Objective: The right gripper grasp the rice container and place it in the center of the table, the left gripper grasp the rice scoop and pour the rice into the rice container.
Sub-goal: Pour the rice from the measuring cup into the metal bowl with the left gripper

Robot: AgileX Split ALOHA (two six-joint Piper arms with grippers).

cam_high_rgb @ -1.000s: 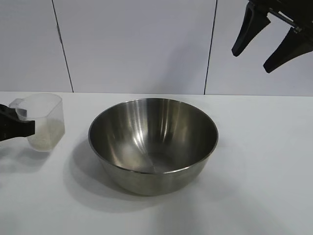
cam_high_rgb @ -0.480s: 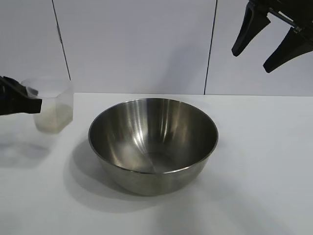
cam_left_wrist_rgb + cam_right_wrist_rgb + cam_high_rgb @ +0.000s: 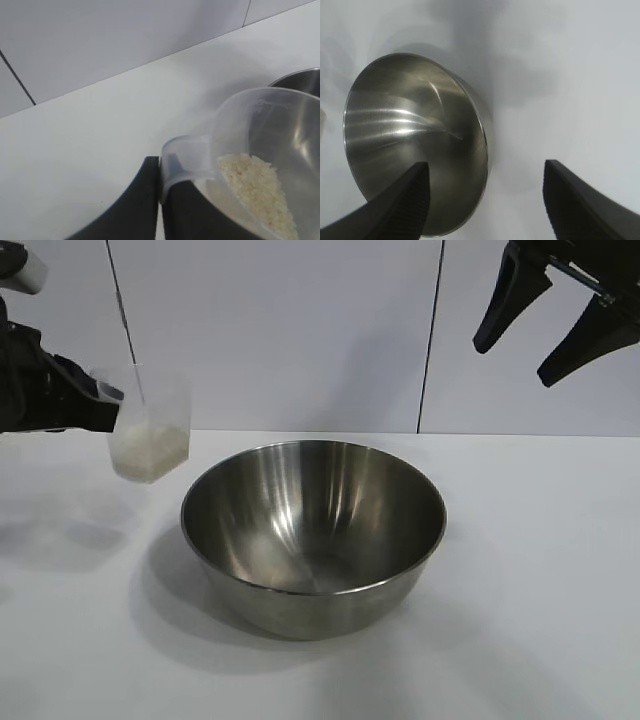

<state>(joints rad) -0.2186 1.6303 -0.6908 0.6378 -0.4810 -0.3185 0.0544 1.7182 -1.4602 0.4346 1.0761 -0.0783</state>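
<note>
The left end effector runs off the left edge of the exterior view, its arm mostly out of sight. The right end effector hangs from the top right corner, only its two fingers showing. At the left wrist, the rice scoop is cut by the frame, and it hides most of the rice container.

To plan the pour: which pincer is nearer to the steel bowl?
Left. The left pincer holds the rice scoop just beside the bowl's rim; the right pincer hangs open, high above its far side.
</note>
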